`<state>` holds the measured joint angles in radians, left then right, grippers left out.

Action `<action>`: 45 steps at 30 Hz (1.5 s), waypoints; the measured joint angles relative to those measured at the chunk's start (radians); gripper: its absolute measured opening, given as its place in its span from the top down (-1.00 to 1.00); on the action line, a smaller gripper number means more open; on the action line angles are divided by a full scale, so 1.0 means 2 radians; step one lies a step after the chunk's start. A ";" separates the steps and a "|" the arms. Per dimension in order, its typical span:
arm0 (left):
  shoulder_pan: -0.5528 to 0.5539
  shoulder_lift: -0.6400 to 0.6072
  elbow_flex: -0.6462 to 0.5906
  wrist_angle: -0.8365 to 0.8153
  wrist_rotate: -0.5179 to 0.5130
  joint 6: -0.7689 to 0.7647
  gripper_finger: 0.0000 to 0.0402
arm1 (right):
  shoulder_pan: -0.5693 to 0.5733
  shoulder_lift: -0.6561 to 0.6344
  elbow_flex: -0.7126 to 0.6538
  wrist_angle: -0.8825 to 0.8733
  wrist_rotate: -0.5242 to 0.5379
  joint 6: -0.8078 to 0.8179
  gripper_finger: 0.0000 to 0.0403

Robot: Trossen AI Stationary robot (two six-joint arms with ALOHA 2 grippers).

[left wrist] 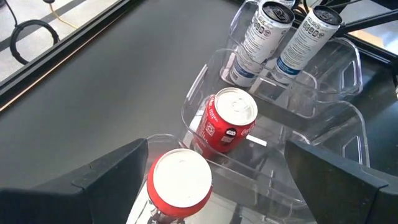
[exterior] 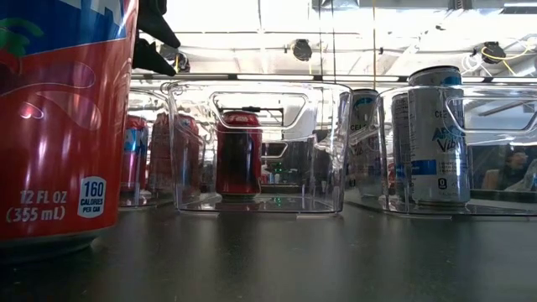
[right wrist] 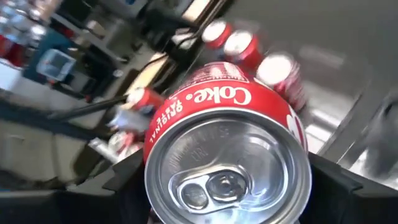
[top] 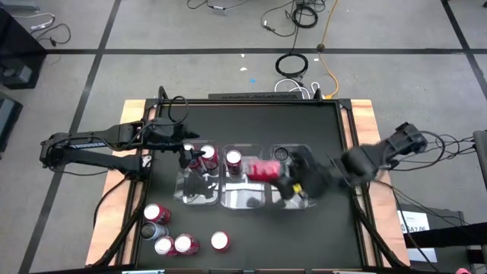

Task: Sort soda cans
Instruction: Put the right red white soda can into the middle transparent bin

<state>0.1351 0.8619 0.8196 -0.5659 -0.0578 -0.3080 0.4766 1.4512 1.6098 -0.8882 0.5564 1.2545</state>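
Right gripper (top: 283, 176) clamps a red can (top: 263, 170) sideways at frame centre, over the clear bins (top: 245, 199). It should turn it upright before lowering. Left gripper (top: 190, 156) hangs spread wide, empty, centre-left.

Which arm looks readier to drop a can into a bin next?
The right. Its gripper already holds a red can on its side above the clear bins. The left gripper hovers open over a red can standing in a bin, holding nothing.
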 joint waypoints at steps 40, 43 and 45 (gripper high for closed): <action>0.000 0.000 0.000 -0.004 0.008 0.000 -0.92 | -0.256 0.406 0.341 -0.315 -0.238 -0.403 -0.42; 0.000 0.000 0.000 -0.010 0.024 -0.001 -0.92 | -0.262 0.411 0.341 -0.315 -0.240 -0.414 -0.42; 0.000 0.000 0.000 -0.012 0.030 -0.001 -0.92 | -0.267 0.411 0.336 -0.310 -0.242 -0.417 -0.42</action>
<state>0.1349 0.8616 0.8196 -0.5906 0.0027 -0.3093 -0.0568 2.2730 2.2809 -1.5089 0.0728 0.4213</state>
